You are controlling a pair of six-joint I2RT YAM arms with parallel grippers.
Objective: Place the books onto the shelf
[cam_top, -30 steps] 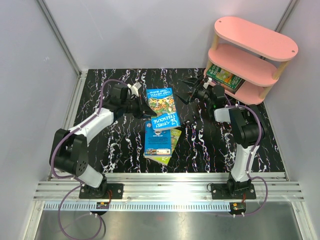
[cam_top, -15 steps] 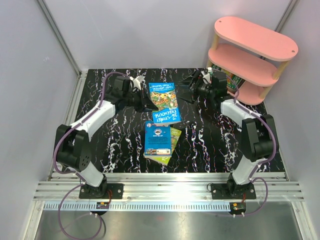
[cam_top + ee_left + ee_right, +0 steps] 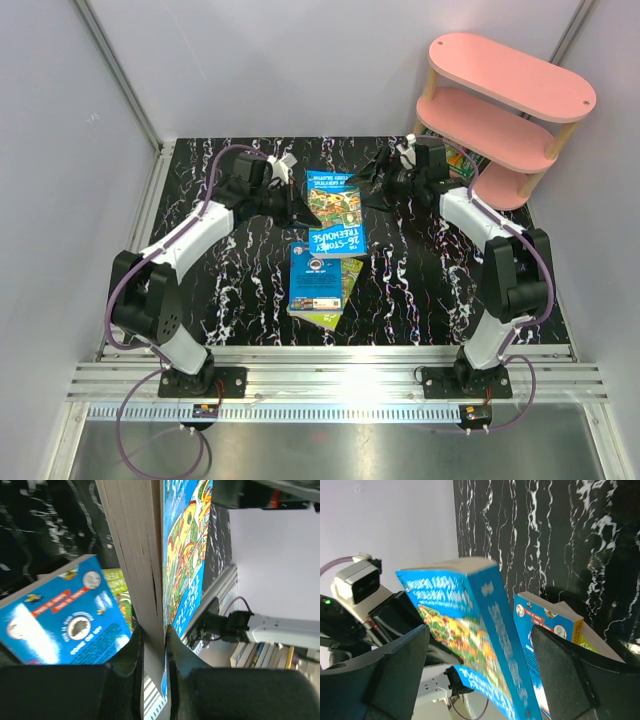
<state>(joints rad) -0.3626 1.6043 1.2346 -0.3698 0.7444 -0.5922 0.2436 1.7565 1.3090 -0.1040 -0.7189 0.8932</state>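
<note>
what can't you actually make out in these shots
Top view: shelved books on the bottom tier of the shelf, mostly hidden by the right arm and the board above.
Right wrist view: cover text of the blue book in the left gripper, blurred.
Top view: lower books of the table stack, covered by its top book.

Four books are being shown: two blue, one yellow-green, one green. One blue book (image 3: 335,205) is being held above the middle of the worktop (image 3: 250,300). The other blue book (image 3: 314,280) and the yellow-green book (image 3: 347,283) are being kept as one pile of two nearer its front edge. The green book (image 3: 458,156) is being carried by the one shelf (image 3: 510,75), of three boards, at the far right corner. Two arms are being shown, a left arm (image 3: 185,250) and a right arm (image 3: 478,222).
</note>
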